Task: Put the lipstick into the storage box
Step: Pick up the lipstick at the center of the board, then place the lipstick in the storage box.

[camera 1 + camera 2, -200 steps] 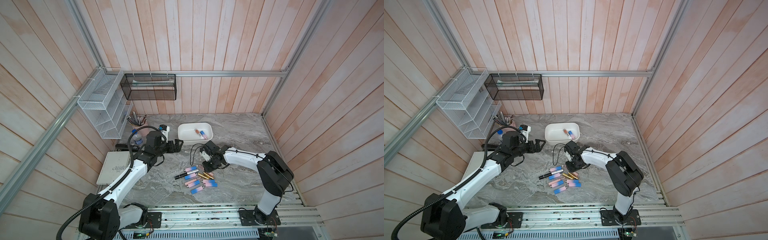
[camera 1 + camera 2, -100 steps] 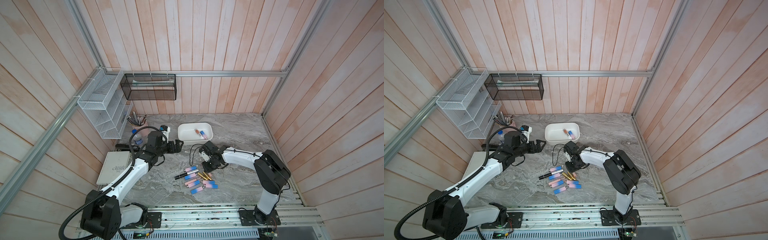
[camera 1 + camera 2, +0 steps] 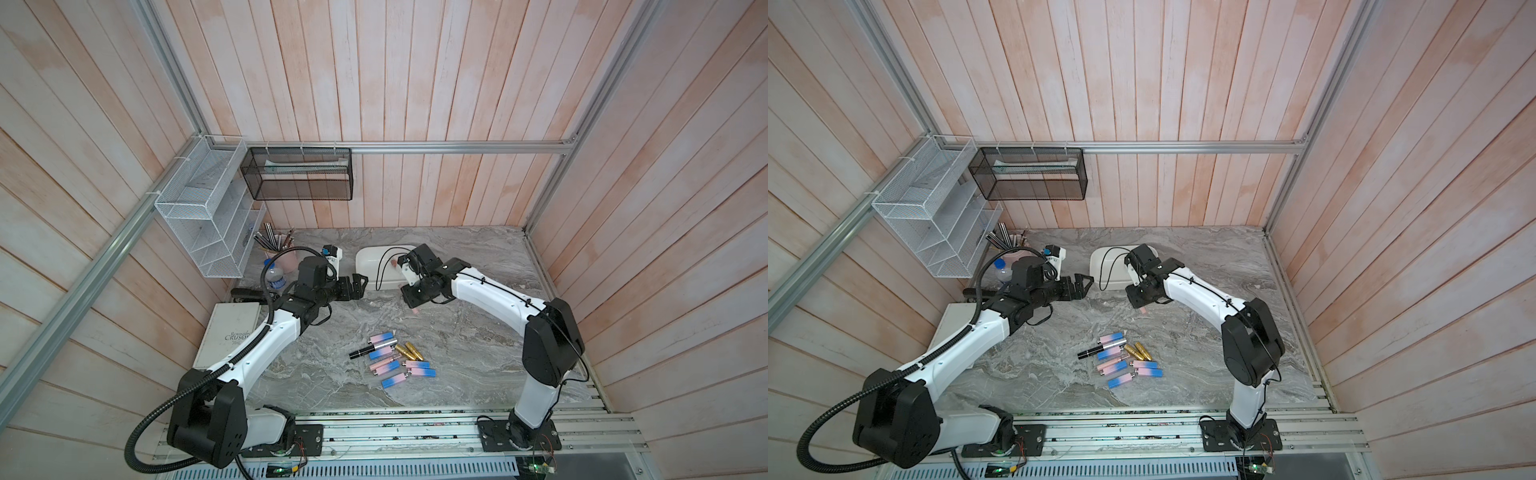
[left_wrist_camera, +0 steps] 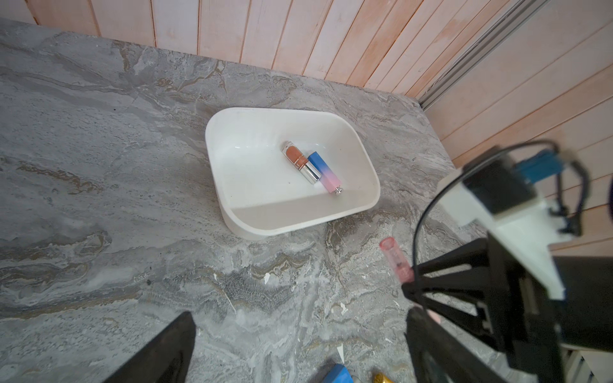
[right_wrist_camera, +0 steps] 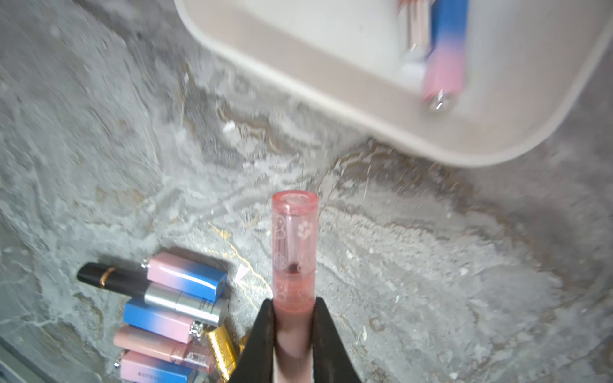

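right claw [image 5: 293, 308] grips a pink lipstick [image 5: 294, 238] near the storage box [image 5: 331, 99]; left claw [image 3: 360, 285] gapes wide.

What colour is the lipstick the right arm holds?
The lipstick is clear pink with white prints; best in the right wrist view.

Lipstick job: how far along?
Done: two lipsticks lie in the storage box. In hand: right tool shut on a clear pink lipstick, just short of the box. Remaining: the pile on the table; left tool open, empty.
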`<state>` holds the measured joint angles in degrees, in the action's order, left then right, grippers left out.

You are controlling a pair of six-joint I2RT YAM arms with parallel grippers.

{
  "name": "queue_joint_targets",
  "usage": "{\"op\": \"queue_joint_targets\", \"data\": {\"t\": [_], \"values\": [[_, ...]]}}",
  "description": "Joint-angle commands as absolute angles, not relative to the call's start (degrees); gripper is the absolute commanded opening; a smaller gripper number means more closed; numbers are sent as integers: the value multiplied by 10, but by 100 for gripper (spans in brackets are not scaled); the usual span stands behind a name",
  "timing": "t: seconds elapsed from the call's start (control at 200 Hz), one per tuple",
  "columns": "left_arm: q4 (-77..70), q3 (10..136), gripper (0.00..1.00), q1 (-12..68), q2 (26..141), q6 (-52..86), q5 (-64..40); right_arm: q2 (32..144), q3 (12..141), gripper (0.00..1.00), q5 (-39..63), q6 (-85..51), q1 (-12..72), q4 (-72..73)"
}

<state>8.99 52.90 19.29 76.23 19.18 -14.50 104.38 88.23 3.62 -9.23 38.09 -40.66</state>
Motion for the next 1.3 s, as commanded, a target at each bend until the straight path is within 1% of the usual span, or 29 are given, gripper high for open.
{"op": "queue_joint_targets", "data": {"t": [0.0,0.155,0.575,0.705,0.87,1.01,1.075,1.145,1.29], "values": [[76,548,100,193,770,178,-139,1070,933,14,31,-77,363,-440],[70,555,100,191,781,172,-140,1123,1012,14,34,-62,344,-437],[71,619,100,177,848,147,-166,1367,1287,14,73,-44,322,-471],[74,632,100,171,862,140,-171,1414,1328,14,75,-42,321,-480],[74,638,100,166,873,140,-178,1433,1340,15,80,-47,318,-476],[75,638,100,163,878,139,-183,1428,1336,21,81,-42,314,-478],[75,637,100,162,878,139,-184,1417,1329,24,80,-40,312,-476],[73,635,100,162,878,141,-187,1399,1317,25,75,-35,310,-476],[68,630,100,162,875,146,-194,1346,1274,30,67,-31,309,-475]]}}
